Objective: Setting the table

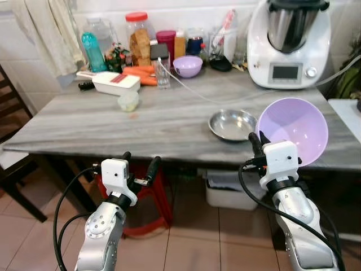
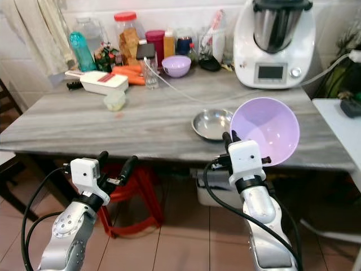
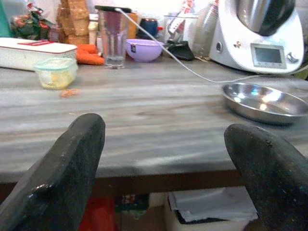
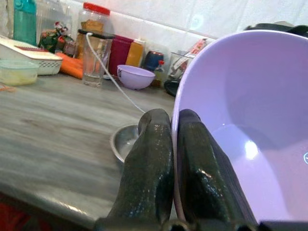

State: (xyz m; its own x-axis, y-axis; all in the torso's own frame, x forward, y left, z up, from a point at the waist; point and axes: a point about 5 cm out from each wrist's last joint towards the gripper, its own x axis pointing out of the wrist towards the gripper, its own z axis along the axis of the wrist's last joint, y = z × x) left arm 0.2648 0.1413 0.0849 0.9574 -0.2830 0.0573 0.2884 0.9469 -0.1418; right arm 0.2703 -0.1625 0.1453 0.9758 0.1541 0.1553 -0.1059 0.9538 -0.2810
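Head and wrist views of a grey wood-grain counter (image 1: 113, 121) before a white tiled wall. The right tool (image 1: 258, 142) is raised at the counter's near edge, at about 4 o'clock in the head views, its two black fingers (image 4: 149, 163) pressed together on the rim of a large lilac bowl (image 1: 299, 130), one finger inside the rim and one outside; the bowl is held tilted on edge with its opening facing the camera. Just beside the bowl, at its 9 o'clock, a shallow steel dish (image 1: 232, 124) rests on the counter. The left tool (image 1: 140, 167) hovers just in front of the near counter edge, above the height of its top, at about 7 o'clock, its fingers (image 3: 62, 168) spread apart and holding nothing. Along the far side of the counter, from 10 to 12 o'clock, stand a teal bottle (image 1: 93, 52), a red-lidded jar (image 1: 137, 38), a white flat box (image 1: 115, 83), carrots (image 1: 141, 73), a drinking glass (image 1: 162, 72) and a small lilac bowl (image 1: 188, 66); a small lidded container (image 1: 128, 101) sits nearer the centre. A white kitchen appliance (image 1: 289, 42) stands at 1 o'clock. Beneath the counter is a red stool (image 1: 152, 197) on a tiled floor (image 1: 192, 243).
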